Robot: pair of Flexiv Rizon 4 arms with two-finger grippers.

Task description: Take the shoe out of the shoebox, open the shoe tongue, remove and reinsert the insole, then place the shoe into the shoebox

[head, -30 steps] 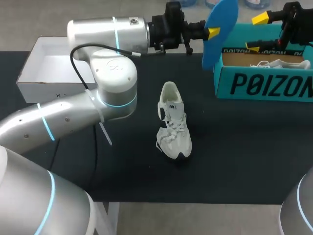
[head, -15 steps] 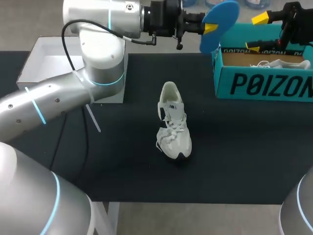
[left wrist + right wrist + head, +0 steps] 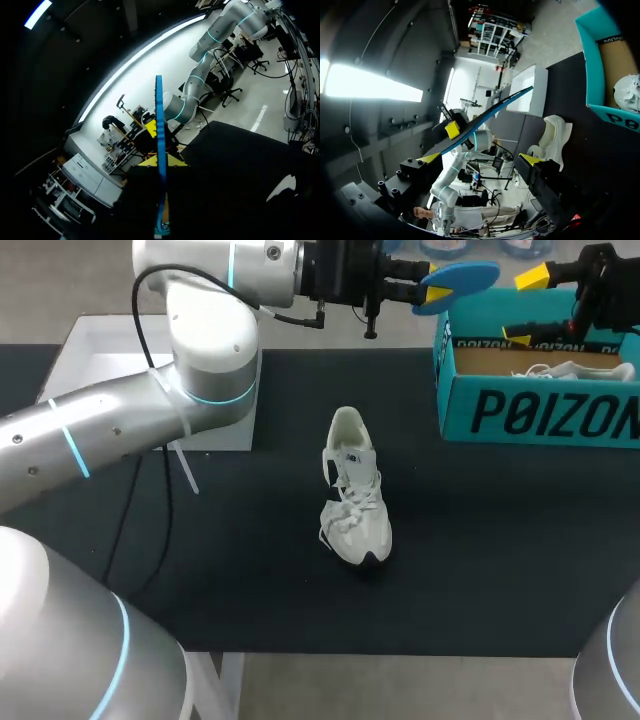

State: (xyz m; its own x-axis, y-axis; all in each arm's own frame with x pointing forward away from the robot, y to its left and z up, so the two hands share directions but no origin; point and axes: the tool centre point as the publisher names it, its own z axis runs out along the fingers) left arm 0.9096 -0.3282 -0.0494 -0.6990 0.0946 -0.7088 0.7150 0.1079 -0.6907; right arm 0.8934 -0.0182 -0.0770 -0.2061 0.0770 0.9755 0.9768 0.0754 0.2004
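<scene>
starting at the left: a white box (image 3: 90,370), open side up on the black table (image 3: 480,580), well behind the left pincer and partly hidden by the left arm (image 3: 200,330). next, the left pincer (image 3: 432,292) itself, held high over the far edge of the table, pinching a blue insole (image 3: 462,278) from two sides, one yellow tip showing under it. insole sticking out ahead of the fingers, lying nearly flat, its free end over the corner of the teal shoebox (image 3: 540,405) nearest that pincer. from the left wrist, the same grip: left pincer (image 3: 157,146) with a yellow tip on either face of the insole (image 3: 160,110), seen edge-on and running straight out ahead. below that pincer and well apart from it, a white shoe (image 3: 352,490) upright on its sole on the table, heel end toward the pincer, touched by nothing; small and off to one side (image 3: 286,184) from the left wrist. further right, the shoebox standing open, a second shoe (image 3: 572,370), also white, inside it. over the box, the right pincer (image 3: 528,308), spread wide, nothing between its tips. from the right wrist, the right pincer (image 3: 481,159) spread likewise, and ahead of it the insole (image 3: 485,117), the white shoe (image 3: 551,136), the white box (image 3: 532,90) and, off to one side, the shoebox (image 3: 588,60) with the second shoe (image 3: 629,92).
</scene>
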